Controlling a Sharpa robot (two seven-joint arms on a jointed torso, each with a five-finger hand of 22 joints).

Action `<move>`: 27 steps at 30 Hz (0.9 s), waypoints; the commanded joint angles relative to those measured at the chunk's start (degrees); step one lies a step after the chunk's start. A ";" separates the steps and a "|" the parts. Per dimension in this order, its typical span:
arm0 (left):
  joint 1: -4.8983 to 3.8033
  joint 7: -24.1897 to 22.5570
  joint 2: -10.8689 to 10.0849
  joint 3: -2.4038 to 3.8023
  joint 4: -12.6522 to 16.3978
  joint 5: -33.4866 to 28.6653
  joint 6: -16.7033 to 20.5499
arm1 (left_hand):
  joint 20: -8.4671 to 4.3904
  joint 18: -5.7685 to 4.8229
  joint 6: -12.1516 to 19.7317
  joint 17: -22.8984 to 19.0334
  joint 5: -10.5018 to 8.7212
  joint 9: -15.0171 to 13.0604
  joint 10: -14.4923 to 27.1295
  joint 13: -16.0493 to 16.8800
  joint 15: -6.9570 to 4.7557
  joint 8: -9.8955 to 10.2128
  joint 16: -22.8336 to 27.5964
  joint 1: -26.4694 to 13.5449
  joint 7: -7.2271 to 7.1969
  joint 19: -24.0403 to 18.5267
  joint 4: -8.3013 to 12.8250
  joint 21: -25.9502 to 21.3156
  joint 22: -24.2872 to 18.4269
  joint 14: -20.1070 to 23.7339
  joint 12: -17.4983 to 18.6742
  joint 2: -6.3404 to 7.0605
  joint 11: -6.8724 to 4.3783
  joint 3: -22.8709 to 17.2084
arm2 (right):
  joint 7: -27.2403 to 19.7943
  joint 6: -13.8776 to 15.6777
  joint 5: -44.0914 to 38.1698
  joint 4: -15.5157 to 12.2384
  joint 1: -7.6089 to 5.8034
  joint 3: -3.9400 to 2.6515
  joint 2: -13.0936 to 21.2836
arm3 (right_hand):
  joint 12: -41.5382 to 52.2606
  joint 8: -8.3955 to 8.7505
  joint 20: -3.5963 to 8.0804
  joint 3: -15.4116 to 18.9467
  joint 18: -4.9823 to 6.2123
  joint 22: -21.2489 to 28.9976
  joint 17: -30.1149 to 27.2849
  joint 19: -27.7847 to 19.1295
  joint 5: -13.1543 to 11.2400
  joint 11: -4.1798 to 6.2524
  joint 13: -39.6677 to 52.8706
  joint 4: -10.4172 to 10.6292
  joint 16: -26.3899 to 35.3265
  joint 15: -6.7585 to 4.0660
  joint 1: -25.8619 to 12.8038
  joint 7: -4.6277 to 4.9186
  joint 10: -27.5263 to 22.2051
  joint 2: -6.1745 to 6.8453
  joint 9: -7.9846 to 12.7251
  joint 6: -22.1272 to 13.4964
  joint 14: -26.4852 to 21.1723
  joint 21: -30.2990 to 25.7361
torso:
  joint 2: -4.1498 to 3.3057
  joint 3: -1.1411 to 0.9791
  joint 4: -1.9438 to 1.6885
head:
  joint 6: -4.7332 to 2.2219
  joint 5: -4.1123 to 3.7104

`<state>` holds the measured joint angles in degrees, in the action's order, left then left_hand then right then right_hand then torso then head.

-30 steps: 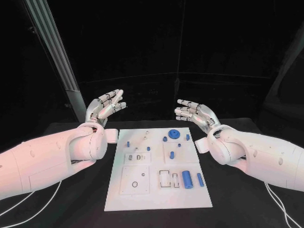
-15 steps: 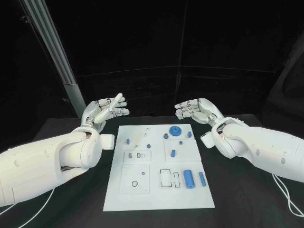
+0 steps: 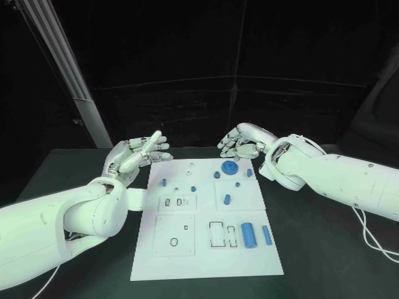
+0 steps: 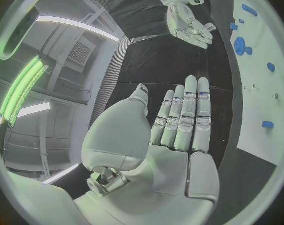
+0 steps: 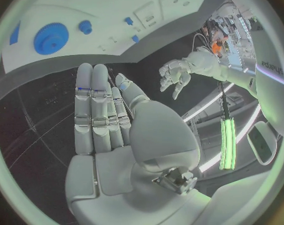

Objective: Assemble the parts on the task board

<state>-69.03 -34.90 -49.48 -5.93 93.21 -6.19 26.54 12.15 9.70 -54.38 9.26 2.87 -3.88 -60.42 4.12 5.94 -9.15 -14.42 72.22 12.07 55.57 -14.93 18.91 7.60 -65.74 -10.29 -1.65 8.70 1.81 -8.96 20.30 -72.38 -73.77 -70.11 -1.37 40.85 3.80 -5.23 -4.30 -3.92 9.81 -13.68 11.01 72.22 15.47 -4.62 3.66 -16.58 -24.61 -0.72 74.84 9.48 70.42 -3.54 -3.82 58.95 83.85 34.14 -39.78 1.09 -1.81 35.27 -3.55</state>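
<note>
Both hands have drifted inward above the white board's (image 3: 202,261) far edge: left hand (image 3: 138,154) at 11 o'clock, right hand (image 3: 242,141) at 1 o'clock, each partly open, empty; blue parts (image 3: 247,234) lie untouched on the board, mid-bench (image 3: 317,249).

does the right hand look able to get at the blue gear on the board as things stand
Probably yes. The right hand is partly open, holding nothing, and hovers just beyond the task board, close to the blue gear. Nothing lies between them.

Black table (image 3: 65,168) — white task board (image 3: 204,258) lies flat at its middle.
</note>
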 commanded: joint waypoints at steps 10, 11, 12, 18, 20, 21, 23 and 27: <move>-0.10 1.28 0.48 0.05 0.77 -0.16 -3.72 | 0.10 0.82 -0.32 0.23 0.04 0.14 -0.13 -0.12 -0.05 0.74 0.61 -0.25 0.14 0.49 -0.08 -0.21 -0.27 -0.31 0.84 -0.42 0.23 0.81 | 11.45 -10.09 -24.01 -0.15 -0.58 -0.07 -2.04 | -0.15 1.59 -0.47 -2.14 0.56 -4.47 7.57 2.51 -2.24 -0.83 0.08 0.31 -16.01 0.42 -3.11 0.30 -4.87 1.53 0.00 -1.41 2.53 7.83 | -2.02 0.31 -1.08 | -0.67 -0.94; -0.10 1.32 0.53 0.05 0.80 -0.17 -3.81 | 0.10 0.82 -0.32 0.23 0.04 0.14 -0.13 -0.12 -0.05 0.74 0.61 -0.25 0.14 0.49 -0.08 -0.21 -0.27 -0.31 0.84 -0.42 0.23 0.81 | 11.60 -10.55 -24.44 -0.08 -0.59 -0.07 -2.17 | -0.10 1.58 -0.62 -2.30 0.48 -4.86 8.13 2.44 -2.37 -0.74 0.10 0.36 -17.18 0.37 -3.18 0.36 -5.12 1.55 -0.01 -1.54 2.43 8.46 | -2.06 0.33 -1.13 | -0.66 -1.03; -0.10 1.36 0.57 0.05 0.83 -0.17 -3.89 | 0.10 0.82 -0.31 0.24 0.04 0.14 -0.12 -0.12 -0.05 0.76 0.63 -0.24 0.15 0.49 -0.07 -0.22 -0.28 -0.31 0.86 -0.43 0.24 0.82 | 11.72 -10.92 -24.80 0.00 -0.60 -0.07 -2.30 | -0.09 1.58 -0.57 -2.42 0.61 -5.27 8.73 2.34 -2.50 -0.92 0.10 0.39 -18.39 0.54 -3.25 0.24 -5.45 1.61 -0.01 -1.72 2.34 9.12 | -2.10 0.35 -1.16 | -0.68 -1.09; -0.10 1.55 0.50 0.05 1.30 -0.17 -4.22 | 0.12 0.81 -0.29 0.30 0.05 0.15 -0.02 -0.15 -0.01 0.89 0.75 -0.17 0.18 0.50 -0.03 -0.31 -0.35 -0.29 1.04 -0.53 0.28 0.92 | 11.95 -12.71 -26.06 0.36 -0.61 -0.08 -2.94 | 0.03 1.53 -1.03 -3.23 0.28 -9.80 23.49 2.18 -2.91 -1.12 0.13 0.42 -31.55 0.74 -3.25 0.34 -6.46 1.74 -0.06 -1.85 2.36 14.03 | -2.53 0.40 -1.28 | -0.70 -1.10; -0.10 1.60 0.49 0.05 1.35 -0.17 -4.29 | 0.12 0.81 -0.29 0.30 0.05 0.15 -0.02 -0.15 -0.01 0.89 0.75 -0.17 0.18 0.50 -0.03 -0.31 -0.35 -0.29 1.04 -0.53 0.28 0.92 | 11.85 -13.20 -26.25 0.51 -0.61 -0.08 -3.12 | 0.09 1.51 -1.19 -3.57 -0.07 -12.36 28.09 2.47 -2.93 -1.12 0.14 0.43 -35.28 0.74 -3.27 0.39 -6.44 1.73 -0.07 -1.75 2.31 16.23 | -2.64 0.39 -1.30 | -0.68 -1.02; -0.10 1.64 0.49 0.05 1.35 -0.17 -4.33 | 0.12 0.81 -0.29 0.30 0.05 0.15 -0.02 -0.15 -0.01 0.89 0.75 -0.17 0.18 0.50 -0.03 -0.31 -0.35 -0.29 1.04 -0.53 0.28 0.92 | 11.79 -13.47 -26.33 0.61 -0.61 -0.07 -3.21 | 0.11 1.51 -1.29 -3.78 -0.17 -13.27 29.53 2.46 -2.93 -1.12 0.14 0.44 -36.54 0.76 -3.29 0.40 -6.43 1.71 -0.07 -1.67 2.09 17.09 | -2.66 0.38 -1.33 | -0.64 -1.00; -0.10 1.70 0.49 0.05 1.36 -0.17 -4.39 | 0.13 0.81 -0.28 0.33 0.05 0.15 0.05 -0.17 0.00 0.95 0.81 -0.14 0.21 0.52 0.00 -0.36 -0.39 -0.29 1.14 -0.57 0.31 0.99 | 11.65 -14.13 -26.30 0.88 -0.61 -0.07 -3.39 | 0.07 1.47 -1.38 -4.05 -0.22 -14.01 29.73 2.27 -2.96 -1.17 0.12 0.43 -37.10 0.83 -3.32 0.40 -6.55 1.75 -0.10 -1.45 1.62 17.89 | -2.69 0.47 -1.38 | -0.59 -1.00; -0.10 1.75 0.50 0.05 1.33 -0.17 -4.48 | 0.14 0.81 -0.28 0.36 0.04 0.15 0.07 -0.17 0.01 0.99 0.84 -0.13 0.23 0.53 0.01 -0.38 -0.41 -0.30 1.20 -0.57 0.32 1.04 | 11.47 -15.28 -26.07 1.40 -0.61 -0.05 -3.73 | 0.01 1.42 -1.50 -4.47 -0.33 -15.19 30.64 2.13 -2.98 -1.25 0.05 0.42 -38.10 0.91 -3.25 0.37 -6.84 1.65 -0.12 -1.12 1.26 19.00 | -2.82 0.53 -1.35 | -0.79 -0.99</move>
<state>-69.04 -33.19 -49.00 -5.92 94.42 -6.39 23.29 12.27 9.70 -54.38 9.54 2.87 -3.78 -60.41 4.02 5.95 -8.46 -13.96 72.22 12.07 55.85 -14.93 18.91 7.25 -65.74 -9.36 -1.65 8.70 2.44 2.28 7.69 -97.20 -72.54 -70.57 -1.39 37.23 3.77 -3.77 -5.44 -8.05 9.81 -28.72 41.48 74.55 12.79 -5.94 3.74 -16.12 -62.45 -0.09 71.92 9.78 63.95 -1.68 -3.88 57.36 84.04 52.76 -42.43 1.55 -3.15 34.57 -4.56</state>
